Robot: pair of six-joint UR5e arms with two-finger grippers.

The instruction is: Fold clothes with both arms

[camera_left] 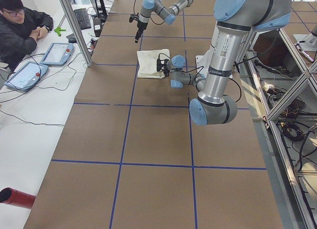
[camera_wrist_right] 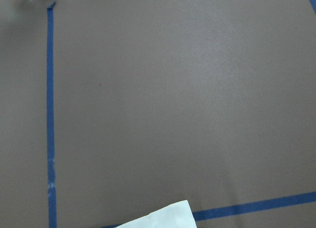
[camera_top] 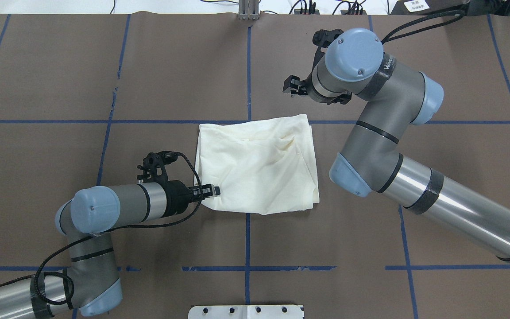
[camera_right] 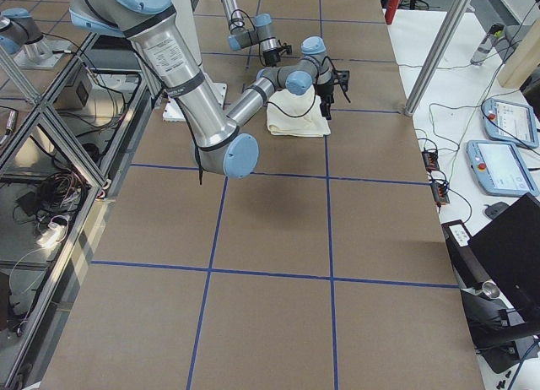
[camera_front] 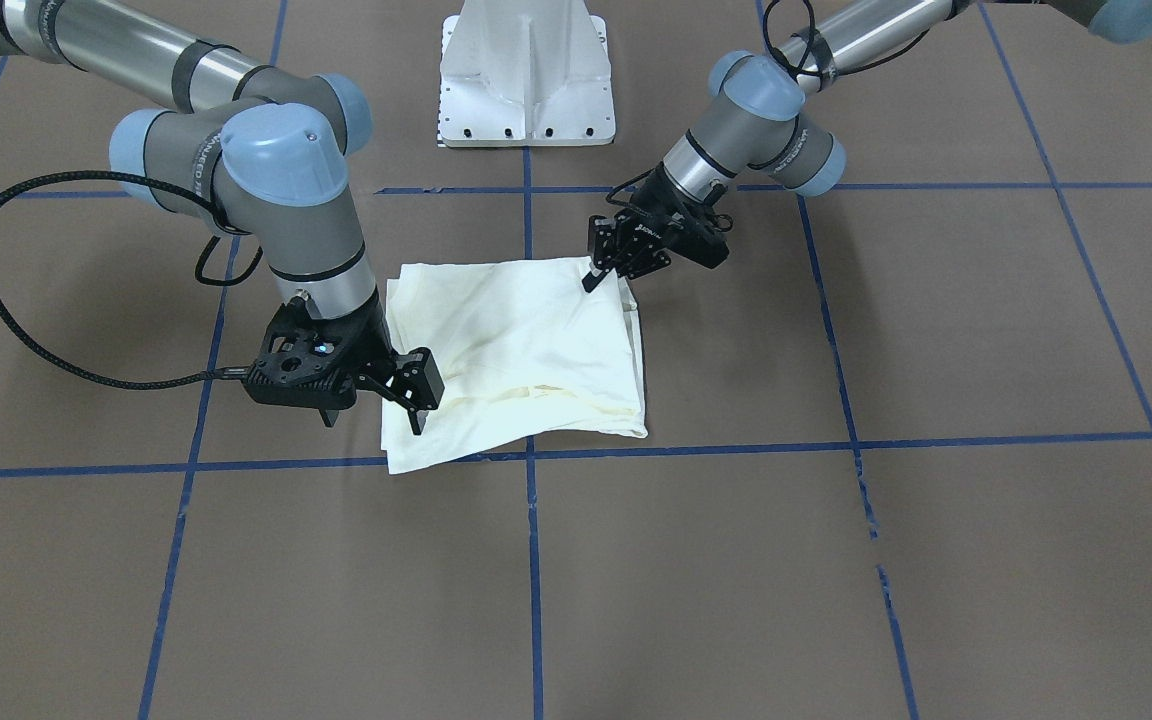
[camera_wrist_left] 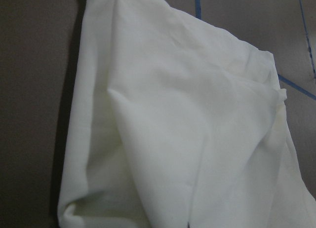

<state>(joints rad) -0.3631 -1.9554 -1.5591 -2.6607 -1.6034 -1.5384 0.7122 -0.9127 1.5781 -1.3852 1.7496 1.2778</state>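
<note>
Overhead exterior: cream T-shirt [camera_top: 257, 166] lies folded to a rough square, plain side up, at the middle of the brown bench [camera_top: 60, 177], where blue tape lines [camera_top: 148, 121] cross. Left hand [camera_top: 215, 191] sits low at the shirt's near-left corner, fingers drawn together, tip touching cloth (pinched or merely pressed, cannot tell). Right hand [camera_top: 294, 87] is raised just beyond the far-right corner, fingers parted, holding nothing.

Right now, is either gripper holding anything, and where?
Cannot be told for the left gripper: its tip sits on the near left corner of the shirt, grip unclear. The right gripper hangs clear of it, holding nothing.
</note>
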